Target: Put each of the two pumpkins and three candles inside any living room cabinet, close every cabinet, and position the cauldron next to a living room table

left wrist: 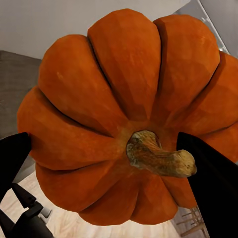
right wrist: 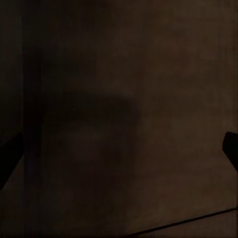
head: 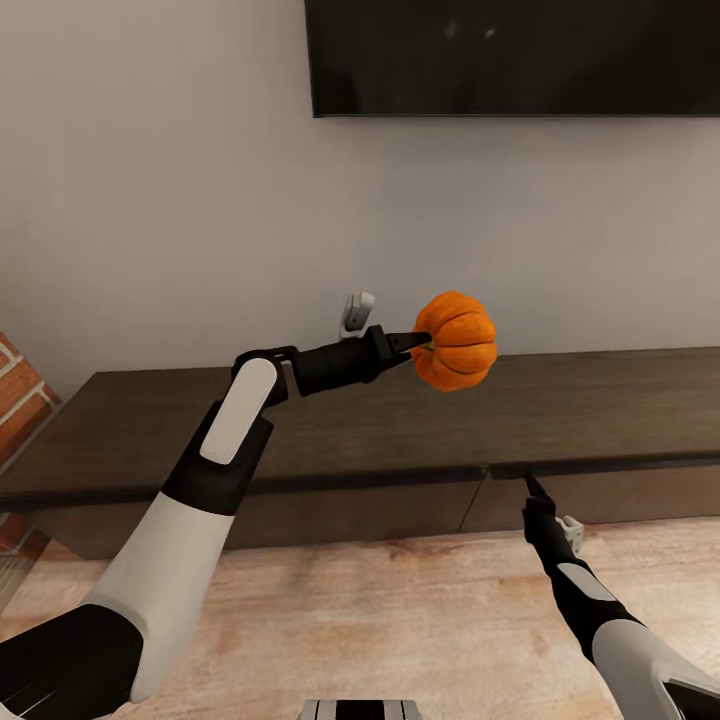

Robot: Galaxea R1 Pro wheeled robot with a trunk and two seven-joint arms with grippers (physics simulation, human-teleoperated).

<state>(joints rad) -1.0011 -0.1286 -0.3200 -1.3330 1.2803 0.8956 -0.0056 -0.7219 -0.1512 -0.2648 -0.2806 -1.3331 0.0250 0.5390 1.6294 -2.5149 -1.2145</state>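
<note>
Left gripper (head: 418, 343) pinching pumpkin (head: 457, 340) aloft over cabinet (head: 300, 420); right gripper (head: 531, 487), spread, at drawer front for opening.

A black TV (head: 515, 55) hangs on a pale grey wall (head: 170, 190) above plank floor (head: 400, 620).

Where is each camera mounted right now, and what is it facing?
Head view: on the head, facing the cabinet and the wall; both arms show, the left tool holding the pumpkin, the right tool at a drawer edge.
Left wrist view: along the left tool's fingers, at the pumpkin's stem side.
Right wrist view: close against dark cabinet wood, fingertips at the edges.
Shared: head and left wrist views show the pumpkin.
</note>
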